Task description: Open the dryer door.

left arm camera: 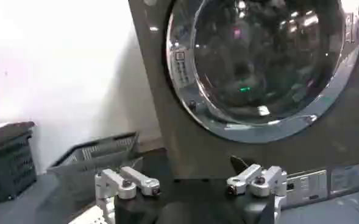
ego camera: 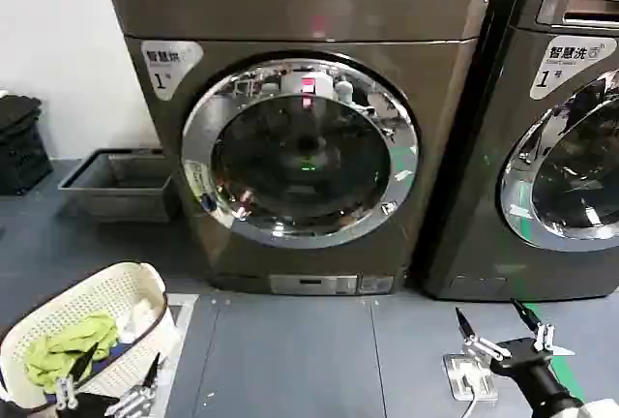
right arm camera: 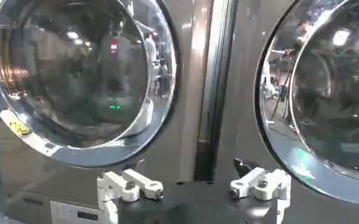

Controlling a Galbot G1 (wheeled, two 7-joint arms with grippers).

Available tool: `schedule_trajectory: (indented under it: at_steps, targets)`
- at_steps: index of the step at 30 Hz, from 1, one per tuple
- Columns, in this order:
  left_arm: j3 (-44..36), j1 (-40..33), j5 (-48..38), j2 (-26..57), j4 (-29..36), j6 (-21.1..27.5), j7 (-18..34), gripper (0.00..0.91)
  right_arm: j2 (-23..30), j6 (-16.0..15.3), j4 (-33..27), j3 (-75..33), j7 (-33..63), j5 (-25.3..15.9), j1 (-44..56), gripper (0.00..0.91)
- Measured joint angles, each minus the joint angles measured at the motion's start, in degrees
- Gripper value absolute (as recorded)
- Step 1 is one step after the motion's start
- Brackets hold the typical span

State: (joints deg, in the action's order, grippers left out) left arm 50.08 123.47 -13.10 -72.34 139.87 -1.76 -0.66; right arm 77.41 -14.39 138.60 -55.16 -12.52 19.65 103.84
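At the far left of the head view a dark crate [ego camera: 19, 142] stands against the wall, and beside it a grey tray-like basket [ego camera: 116, 184] sits on the floor just left of the dryer. Below that, a white laundry basket [ego camera: 82, 326] holds a yellow-green cloth [ego camera: 63, 352], and the left tool [ego camera: 114, 379] hovers low over its near rim, its fingers spread apart. The dryer door [ego camera: 300, 152] sits in the middle of the grey machine's front, shut flush, its wide chrome ring circling dark bulging glass. Neither tool touches it; both hang low and well short of it. Further right stands the LG machine [ego camera: 542, 128] with its own chrome-ringed door. At the lower right the right tool [ego camera: 498, 331] hovers above the floor with its fingers apart, next to a small floor plate [ego camera: 471, 376].
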Motion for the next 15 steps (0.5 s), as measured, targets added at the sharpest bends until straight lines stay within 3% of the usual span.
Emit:
schedule_trajectory:
  at_steps: [8, 15]
  targets:
    - [0.01, 0.00, 0.09, -0.05, 0.12, -0.02, -0.08, 0.907, -3.53, 0.17, -0.91, 1.70, 1.30, 1.52, -2.29, 0.907]
    - [-0.05, -0.76, 0.32, 0.26, 0.26, 0.03, -0.31, 0.907, -9.23, 0.22, -1.83, 3.57, 2.57, 5.71, -5.02, 0.907]
